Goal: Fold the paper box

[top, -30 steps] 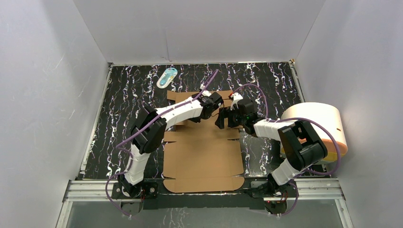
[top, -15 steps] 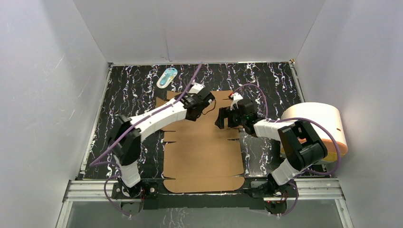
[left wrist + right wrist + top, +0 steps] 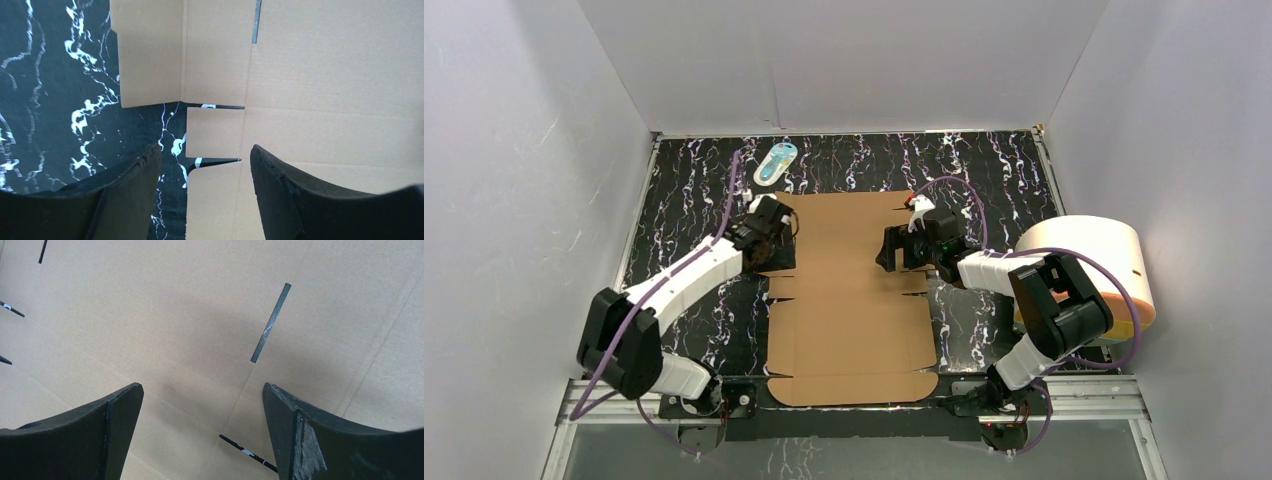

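step: early, paper box (image 3: 849, 290) lay flat mid-frame on the worktop (image 3: 684, 190) | left jaws, right jaws gaped empty over its upper sides | next, I'd guess: pinch and lift a side flap (image 3: 150, 55)

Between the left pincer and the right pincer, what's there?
Only the paper box, its flat bare far panel, spans from left pincer to right pincer; the top external view shows it.

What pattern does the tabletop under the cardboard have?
Black with white marble-like veins; the table shows it best in the left wrist view.
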Motion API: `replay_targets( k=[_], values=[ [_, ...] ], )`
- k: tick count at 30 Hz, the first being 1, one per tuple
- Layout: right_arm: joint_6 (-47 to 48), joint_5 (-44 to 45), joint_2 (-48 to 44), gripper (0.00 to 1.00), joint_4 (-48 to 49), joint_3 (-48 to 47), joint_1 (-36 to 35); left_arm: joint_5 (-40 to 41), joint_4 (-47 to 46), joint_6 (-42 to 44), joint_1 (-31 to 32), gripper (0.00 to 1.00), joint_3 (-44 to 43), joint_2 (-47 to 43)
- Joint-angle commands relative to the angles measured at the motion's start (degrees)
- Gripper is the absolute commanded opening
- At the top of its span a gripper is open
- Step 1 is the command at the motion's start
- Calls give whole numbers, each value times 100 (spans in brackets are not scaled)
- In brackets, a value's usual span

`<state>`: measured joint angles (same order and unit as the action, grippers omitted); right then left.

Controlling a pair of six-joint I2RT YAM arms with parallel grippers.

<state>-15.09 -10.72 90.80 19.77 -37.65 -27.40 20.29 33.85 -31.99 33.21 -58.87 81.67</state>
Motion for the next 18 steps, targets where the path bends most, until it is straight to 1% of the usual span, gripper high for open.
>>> replay_targets(
  k=[1,3,6,7,15,18],
  values=[
    [-63,-171,53,99,-4,-50,-52,-1065,-715,-345,-484,65,602,-644],
    [-72,-177,77,99,7,-53,-55,-1454,-1040,-446,-841,65,988,-856],
    [-85,-186,94,99,18,-30,-56,-2447,-1716,-679,-1310,66,1592,-1102],
    [-90,-183,97,99,18,-21,-62,-2668,-1907,-746,-1439,66,1745,-1150],
    [-95,-237,109,98,95,26,-60,-3764,-2892,-1087,-2213,65,2613,-1247],
    [-87,-248,115,99,101,30,-58,-3877,-2974,-1089,-2290,64,2747,-1207]
  ],
)
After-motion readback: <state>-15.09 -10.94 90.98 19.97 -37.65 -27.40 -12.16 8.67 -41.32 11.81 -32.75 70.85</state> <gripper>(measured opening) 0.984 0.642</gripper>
